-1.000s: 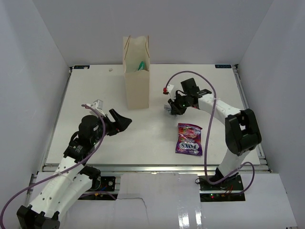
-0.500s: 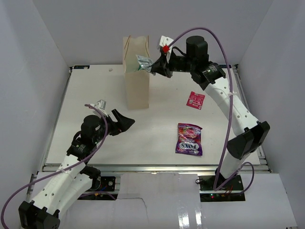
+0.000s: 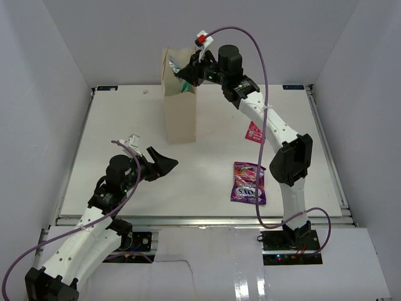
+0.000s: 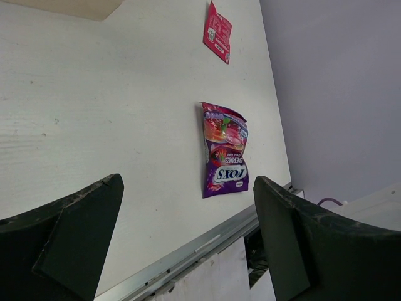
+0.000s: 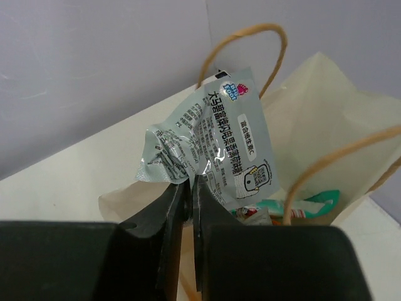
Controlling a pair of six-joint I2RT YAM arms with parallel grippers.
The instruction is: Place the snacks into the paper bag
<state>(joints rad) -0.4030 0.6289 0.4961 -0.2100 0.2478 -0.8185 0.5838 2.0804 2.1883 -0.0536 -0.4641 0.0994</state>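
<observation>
You see a silver-grey packet (image 5: pixel 213 144) of crinkled, shiny foil film. The paper bag (image 5: pixel 326 125) is matt cream paper, lightly creased, with twisted cord handles (image 5: pixel 247 34). Your table (image 4: pixel 125 113) looks matt white and faintly grained, edged by a brushed metal rail (image 4: pixel 188 253). The purple-pink packet (image 4: pixel 225 150) is glossy plastic; the left gripper (image 4: pixel 187 182) has matt black plastic fingers (image 4: pixel 294 238).

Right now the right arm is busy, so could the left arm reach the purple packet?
Probably yes: the left gripper is open, and only bare table lies between it and the purple packet.
</observation>
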